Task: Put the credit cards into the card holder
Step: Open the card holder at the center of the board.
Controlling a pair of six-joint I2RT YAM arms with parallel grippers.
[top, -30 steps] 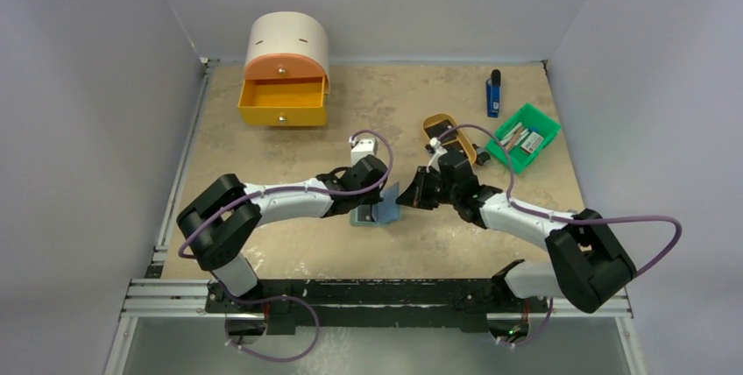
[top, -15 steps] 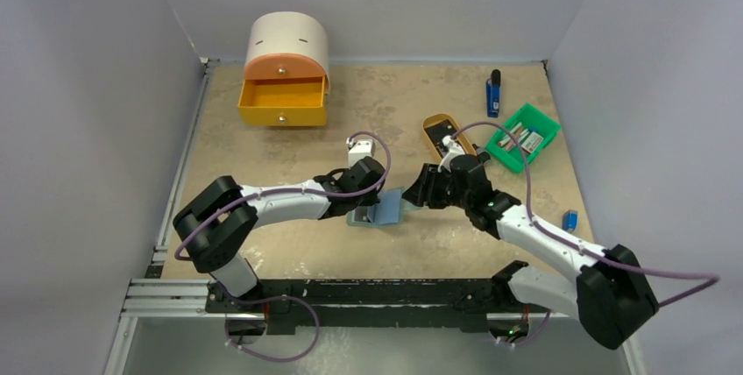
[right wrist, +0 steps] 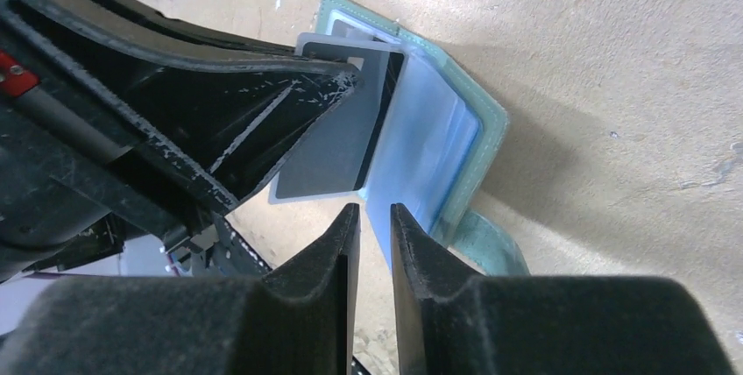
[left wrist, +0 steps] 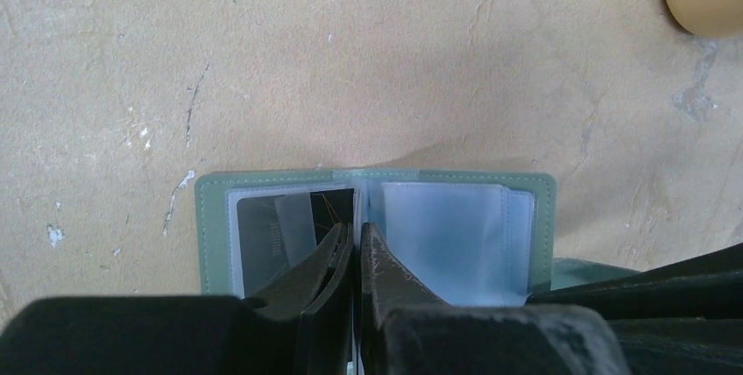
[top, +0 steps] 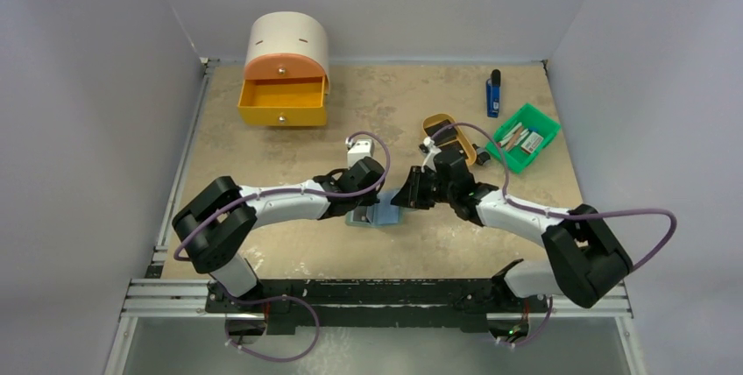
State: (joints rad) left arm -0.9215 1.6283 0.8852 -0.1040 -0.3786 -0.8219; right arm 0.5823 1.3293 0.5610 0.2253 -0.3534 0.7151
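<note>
The grey-green card holder point(top: 372, 215) lies open on the tan table, with pale blue pockets showing in the left wrist view point(left wrist: 456, 217). A black credit card point(left wrist: 263, 230) sits in its left clear pocket. My left gripper point(left wrist: 357, 233) is shut on an inner pocket leaf at the centre fold. In the right wrist view that leaf with the card point(right wrist: 337, 152) stands up from the holder point(right wrist: 477, 160). My right gripper point(right wrist: 372, 210) is just in front of the pockets, its jaws a narrow gap apart with nothing between them. In the top view the left gripper point(top: 364, 201) and the right gripper point(top: 405, 198) flank the holder.
An orange drawer box point(top: 282, 95) with its drawer open stands at the back left. A mustard-yellow oval tray point(top: 449, 134), a bright green bin point(top: 524, 137) with small items and a blue lighter-like stick point(top: 493, 95) are at the back right.
My right arm pulled back to the right, then came back in to the card holder. The holder's raised right flap now lies lower. The left gripper has stayed on the holder.
</note>
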